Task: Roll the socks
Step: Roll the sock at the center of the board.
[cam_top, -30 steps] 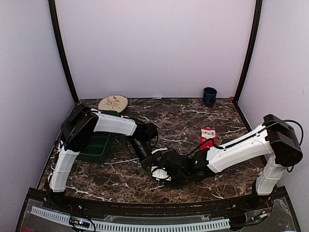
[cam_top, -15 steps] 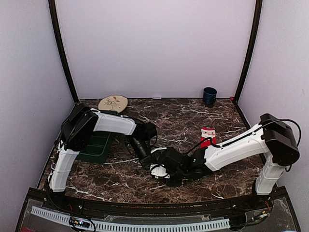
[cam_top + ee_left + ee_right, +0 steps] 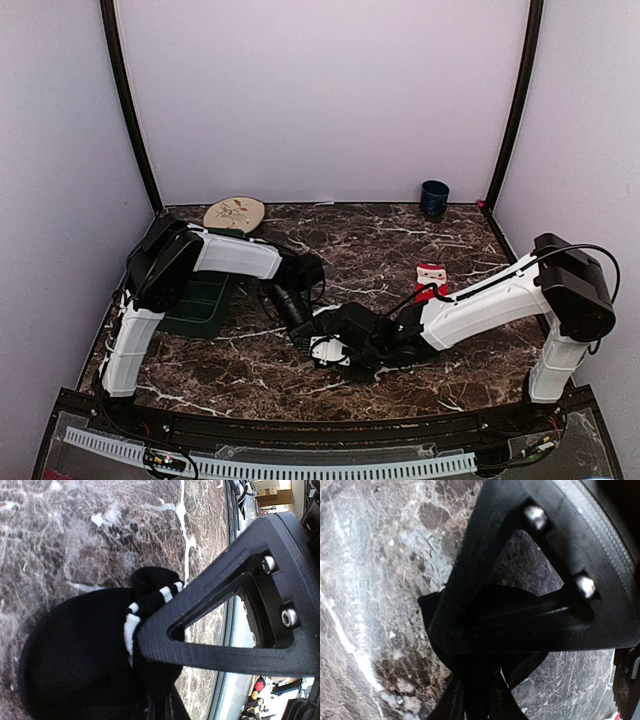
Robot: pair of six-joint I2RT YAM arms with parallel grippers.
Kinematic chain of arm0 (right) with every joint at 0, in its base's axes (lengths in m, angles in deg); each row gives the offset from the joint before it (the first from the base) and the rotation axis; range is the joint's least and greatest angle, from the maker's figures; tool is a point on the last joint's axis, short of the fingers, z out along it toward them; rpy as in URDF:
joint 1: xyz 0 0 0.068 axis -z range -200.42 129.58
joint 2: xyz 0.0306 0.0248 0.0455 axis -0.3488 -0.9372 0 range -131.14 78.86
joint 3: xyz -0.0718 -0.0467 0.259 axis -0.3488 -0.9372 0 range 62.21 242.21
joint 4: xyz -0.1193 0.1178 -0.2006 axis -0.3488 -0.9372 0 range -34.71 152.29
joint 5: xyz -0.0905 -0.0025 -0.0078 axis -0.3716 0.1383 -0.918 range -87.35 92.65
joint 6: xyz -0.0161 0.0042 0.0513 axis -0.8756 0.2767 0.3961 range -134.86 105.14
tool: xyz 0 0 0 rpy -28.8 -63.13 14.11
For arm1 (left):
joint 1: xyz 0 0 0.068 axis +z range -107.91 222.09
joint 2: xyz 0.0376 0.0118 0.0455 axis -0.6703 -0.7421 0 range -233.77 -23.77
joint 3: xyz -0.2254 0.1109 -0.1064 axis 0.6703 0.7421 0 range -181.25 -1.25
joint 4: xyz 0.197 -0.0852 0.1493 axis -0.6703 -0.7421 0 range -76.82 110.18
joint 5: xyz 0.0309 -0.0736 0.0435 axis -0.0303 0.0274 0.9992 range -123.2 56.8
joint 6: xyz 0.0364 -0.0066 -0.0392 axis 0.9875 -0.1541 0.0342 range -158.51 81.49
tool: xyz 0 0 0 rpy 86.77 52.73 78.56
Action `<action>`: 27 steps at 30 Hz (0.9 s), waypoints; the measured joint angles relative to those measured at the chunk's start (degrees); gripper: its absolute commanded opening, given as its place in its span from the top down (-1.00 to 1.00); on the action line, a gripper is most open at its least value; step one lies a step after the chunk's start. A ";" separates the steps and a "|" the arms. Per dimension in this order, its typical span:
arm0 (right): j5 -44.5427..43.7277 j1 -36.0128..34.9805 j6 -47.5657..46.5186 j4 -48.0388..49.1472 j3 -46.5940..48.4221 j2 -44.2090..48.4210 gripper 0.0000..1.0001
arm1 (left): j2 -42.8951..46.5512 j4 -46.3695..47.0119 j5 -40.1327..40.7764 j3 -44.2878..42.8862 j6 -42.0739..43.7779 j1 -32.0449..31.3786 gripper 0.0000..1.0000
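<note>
The black sock (image 3: 75,655) with its white-striped cuff (image 3: 132,625) lies bunched on the marble table (image 3: 400,240), near the front middle. My left gripper (image 3: 161,702) is shut on its cuff end. In the right wrist view, black sock fabric (image 3: 432,612) is pinched between the jaws of my right gripper (image 3: 476,690), which is shut on it. From above, the left gripper (image 3: 306,336) and right gripper (image 3: 338,352) meet tip to tip and hide most of the black sock. The red sock (image 3: 431,282) lies flat behind the right forearm, untouched.
A dark green bin (image 3: 200,303) stands at the left under the left arm. A round wooden plate (image 3: 234,212) lies at the back left, and a dark blue cup (image 3: 434,198) stands at the back right. Walls close in three sides.
My right gripper has slid a little left toward the left gripper and its jaws have closed onto the black sock. The left arm has not moved.
</note>
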 measured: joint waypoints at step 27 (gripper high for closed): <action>4.92 1.79 3.54 -0.85 0.81 -0.02 0.93 | 0.22 -0.35 1.88 -1.66 -5.22 1.86 0.31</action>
